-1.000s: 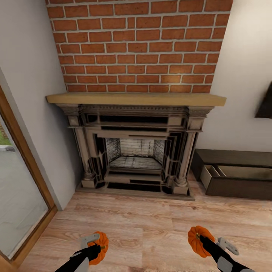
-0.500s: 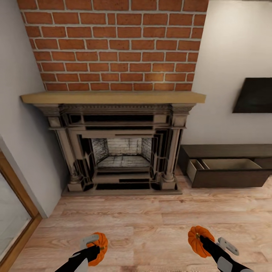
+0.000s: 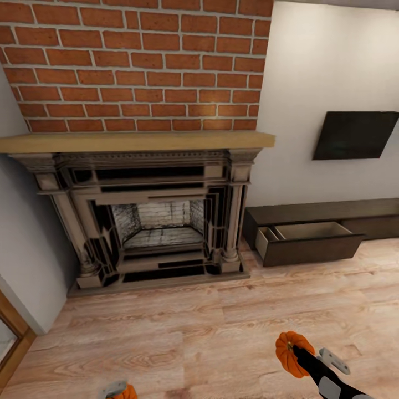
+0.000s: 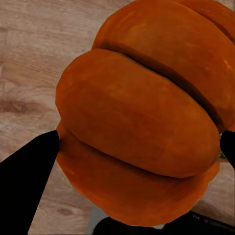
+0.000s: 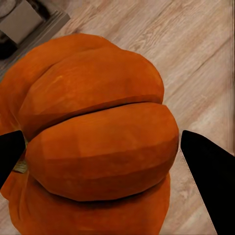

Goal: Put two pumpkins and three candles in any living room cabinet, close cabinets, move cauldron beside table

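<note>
The robot carries one small round orange pumpkin in each gripper and faces a brick fireplace [image 3: 155, 221] with a pale wood mantel. The right gripper [image 3: 296, 353] is clenched around its orange pumpkin [image 3: 289, 346], low over the light wooden plank floor [image 3: 210, 332]; in the right wrist view the dark fingers [image 5: 208, 171] press on both sides of the fruit. The left gripper [image 4: 139, 152] grasps the second orange pumpkin [image 4: 142, 112] in the same way, and this pumpkin is seen at the lower edge of the head view.

The long low dark-brown wood cabinet [image 3: 332, 213] stands against the white wall to the right of the fireplace, under a black wall screen [image 3: 354, 134]. One drawer [image 3: 307, 241] is pulled out, with a pale inside that looks empty.

The step in hand seems to be the transport of both pumpkins to this cabinet. The next move calls for driving closer, toward the right, then bringing each pumpkin above the open drawer before releasing it.
</note>
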